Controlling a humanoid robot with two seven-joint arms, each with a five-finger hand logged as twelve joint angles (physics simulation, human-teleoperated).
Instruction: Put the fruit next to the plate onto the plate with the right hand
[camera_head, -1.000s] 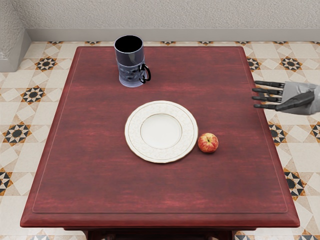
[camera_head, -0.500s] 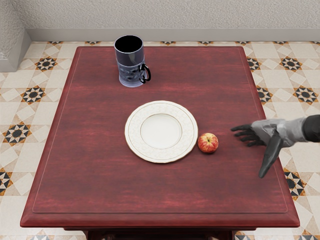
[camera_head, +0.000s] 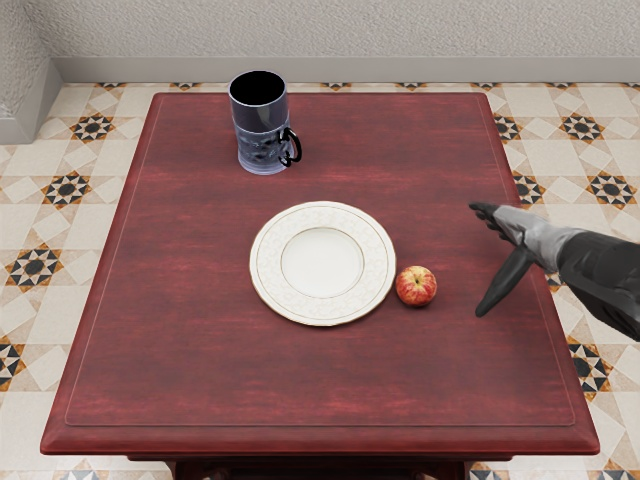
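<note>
Head view: the mug (camera_head: 262, 125) at the far left of the table (camera_head: 180, 330), the plate (camera_head: 322, 263) at centre and the apple (camera_head: 416, 286) just beside its right rim lie as before. The right hand (camera_head: 520, 238) has lifted and turned, its fingers (camera_head: 490, 212) released and straight, holding nothing. Only bare wood lies between apple and hand, and the roundish apple sits stem end up with no clear long axis.
</note>
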